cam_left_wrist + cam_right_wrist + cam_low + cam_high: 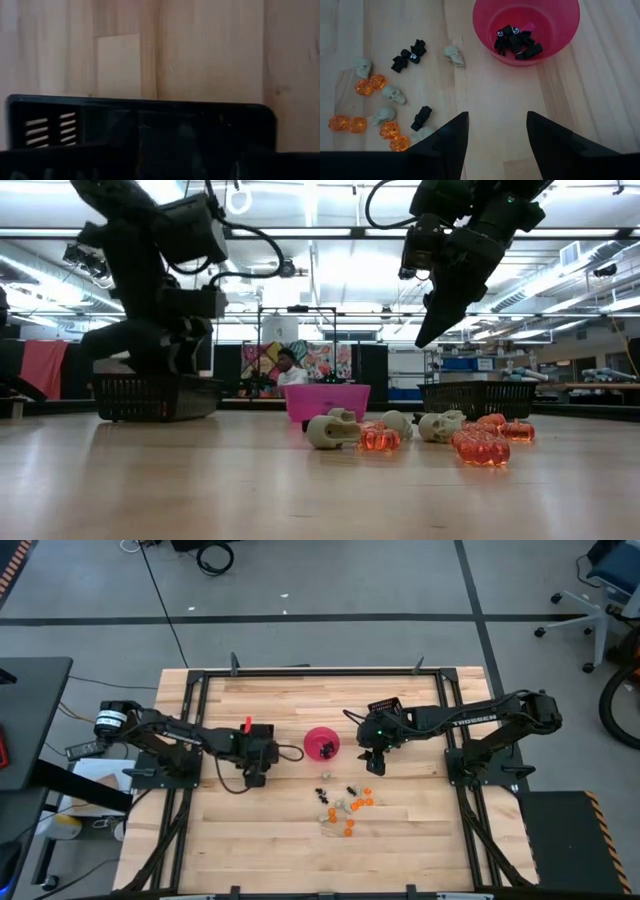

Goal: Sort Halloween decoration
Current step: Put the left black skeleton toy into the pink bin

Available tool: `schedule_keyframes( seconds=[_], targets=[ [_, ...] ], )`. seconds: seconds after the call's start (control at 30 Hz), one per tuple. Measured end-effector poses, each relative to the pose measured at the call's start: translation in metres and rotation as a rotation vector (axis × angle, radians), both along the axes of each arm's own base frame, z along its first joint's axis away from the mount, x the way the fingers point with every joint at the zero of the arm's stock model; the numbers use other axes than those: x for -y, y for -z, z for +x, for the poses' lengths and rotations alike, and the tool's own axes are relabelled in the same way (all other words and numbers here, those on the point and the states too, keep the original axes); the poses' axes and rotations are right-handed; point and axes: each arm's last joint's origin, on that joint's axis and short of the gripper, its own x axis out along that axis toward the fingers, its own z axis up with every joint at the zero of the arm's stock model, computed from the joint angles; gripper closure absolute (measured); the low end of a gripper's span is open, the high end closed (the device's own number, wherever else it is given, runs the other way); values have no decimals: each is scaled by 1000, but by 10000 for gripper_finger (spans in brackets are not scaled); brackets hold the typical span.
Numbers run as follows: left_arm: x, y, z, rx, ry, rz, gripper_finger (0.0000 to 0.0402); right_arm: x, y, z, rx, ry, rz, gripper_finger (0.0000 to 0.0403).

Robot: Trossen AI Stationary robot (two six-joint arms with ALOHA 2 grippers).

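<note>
— What's on your left?
— Your left gripper [254, 778] hangs over a black slatted tray [45, 125]; its fingers are partly open.

— And the trinkets?
— Black figures [516, 40] lie in the pink bowl [555, 35]. Orange pumpkins [370, 84], greyish skulls [454, 55] and black pieces [409, 56] lie scattered on the table [250, 840] nearby.

— Your right?
— Your right gripper [497, 132] hovers spread and empty beside the bowl.

Right gripper [497, 135] hangs above the table, fingers [451, 137] spread apart — left arm [170, 730] moves, stretched inward.
</note>
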Motion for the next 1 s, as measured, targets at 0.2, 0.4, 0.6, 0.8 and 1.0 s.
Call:
schedule_keyframes(
  seconds=[0.2,0.4,0.6,0.8,1.0],
  targets=[
    [4,-26,4,-52,-94,182,241,0,0,0,0,11,8,199],
    [14,-53,24,92,-67,181,242,0,0,0,-1,16,10,199],
    [28,-55,51,333,68,30,242,1,11,-4,-3,65,-22,199],
    [39,-31,77,400,161,-66,242,1,44,-14,61,94,-11,199],
    [46,-8,99,407,165,-101,242,0,59,-21,121,151,-108,199]
  ],
)
